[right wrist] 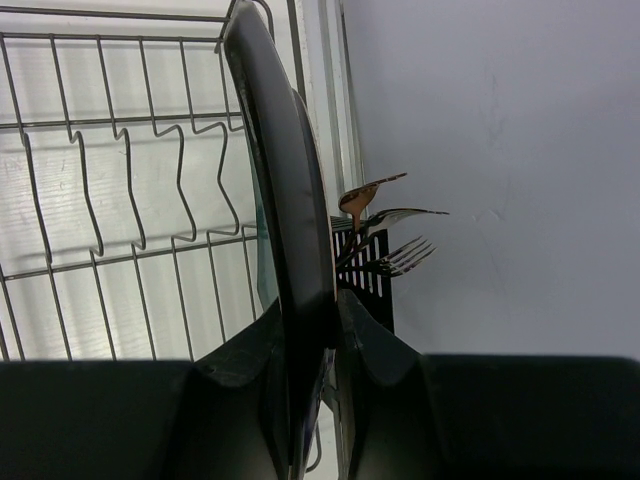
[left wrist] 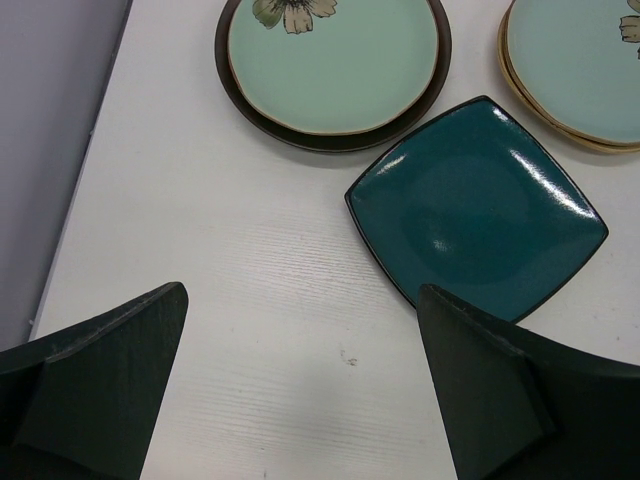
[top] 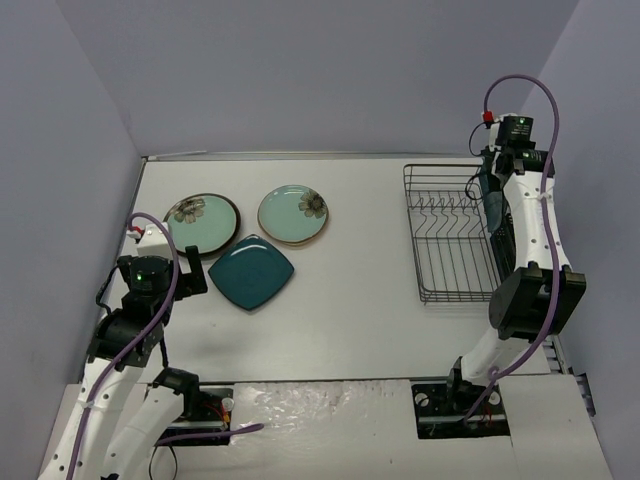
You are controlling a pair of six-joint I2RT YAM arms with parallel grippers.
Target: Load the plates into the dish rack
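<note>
The left arm is folded low, the left gripper spread wide (fingers well apart). The right arm reaches far forward, the right gripper pinching a dark teal squarish plate edge-on.

Teal plate, 2 mint plates flat; dark plate upright, apparently over rack.

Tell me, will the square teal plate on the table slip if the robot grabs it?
Probably a bit: the teal plate shows bright glare, so its glaze looks slick. It looks stiff and likely breakable. It lies flat on the table, so it should slide when pushed, not roll or tip.
</note>
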